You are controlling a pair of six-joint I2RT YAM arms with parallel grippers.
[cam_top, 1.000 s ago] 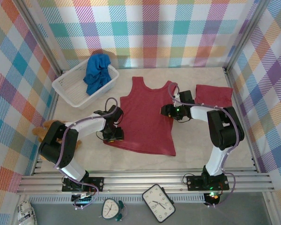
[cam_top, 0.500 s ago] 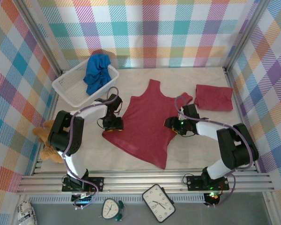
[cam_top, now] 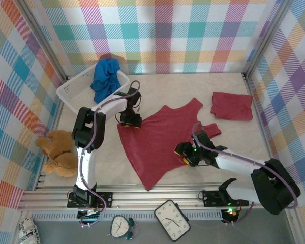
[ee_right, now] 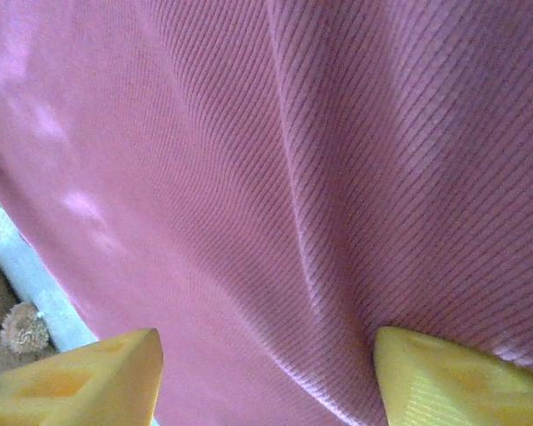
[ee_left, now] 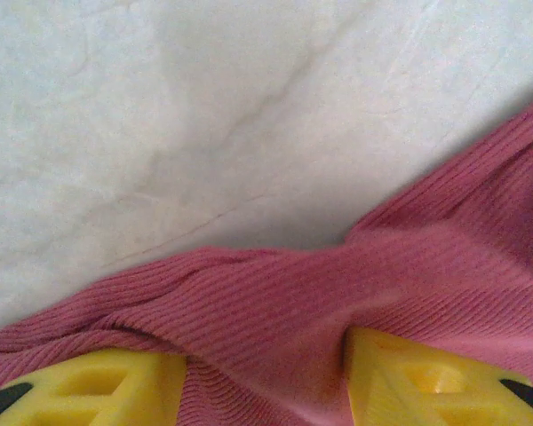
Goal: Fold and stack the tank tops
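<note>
Part open on opposite edges of the dark red tank top point(cam_top: 157, 137), left claw point(cam_top: 130, 121) and right claw point(cam_top: 185, 154) stretch it flat on the counter point(cam_top: 162, 89). Probably this prepares folding.

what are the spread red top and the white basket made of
The spread red top: ribbed knit cloth, matte and soft; fine ridges and folds show close up. The white basket: likely rigid plastic, judging by its open mesh walls.

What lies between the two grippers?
The spread dark red tank top spans the stretch from the left gripper to the right gripper, in the top view.
</note>
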